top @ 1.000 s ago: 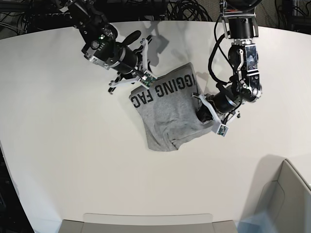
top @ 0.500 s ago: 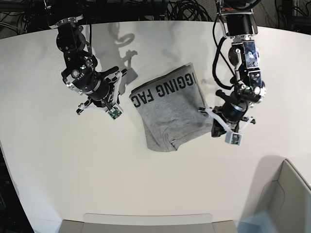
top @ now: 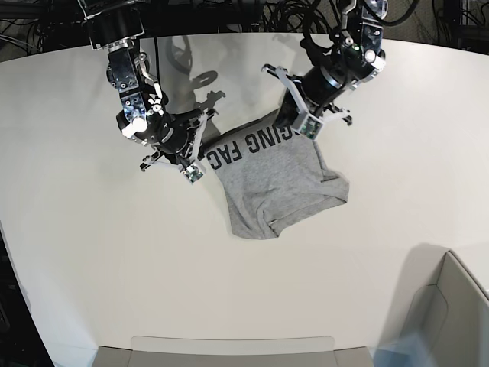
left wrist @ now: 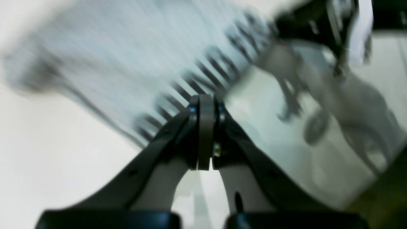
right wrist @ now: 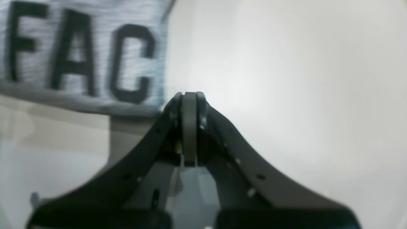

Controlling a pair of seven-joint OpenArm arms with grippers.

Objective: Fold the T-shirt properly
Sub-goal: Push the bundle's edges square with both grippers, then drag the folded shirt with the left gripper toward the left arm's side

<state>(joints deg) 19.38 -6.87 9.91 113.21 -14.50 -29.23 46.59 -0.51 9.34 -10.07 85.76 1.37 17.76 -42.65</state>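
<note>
Right gripper (right wrist: 189, 95): jaws pressed flat together, nothing between them; recorded over bare table (right wrist: 286, 79), just beside the corner of the T-shirt (right wrist: 79, 51) bearing the black letters "FAC". Seen from the base view at the garment's lettered end, on that view's left (top: 200, 153), apart from the cloth.

Left gripper (left wrist: 206, 98): jaws likewise closed, pads meeting, nothing held; hung above the lettered band of the T-shirt (left wrist: 127, 57). Wrist view heavily blurred, lettering there unreadable. From the base view, found at the far edge of the garment, on that view's right (top: 294, 115), high over the cloth, not touching the fabric.

T-shirt (top: 275, 183): heather grey, lay folded into a rough rectangle near the middle of the white table (top: 114, 260), tilted, black capitals reading "GGING FAC" along its far edge. Near corner rounded, one fold raised into a ridge at the side nearer the left arm.

Beyond the table's far edge: black cables (top: 283, 15), tangled, dark background.
</note>
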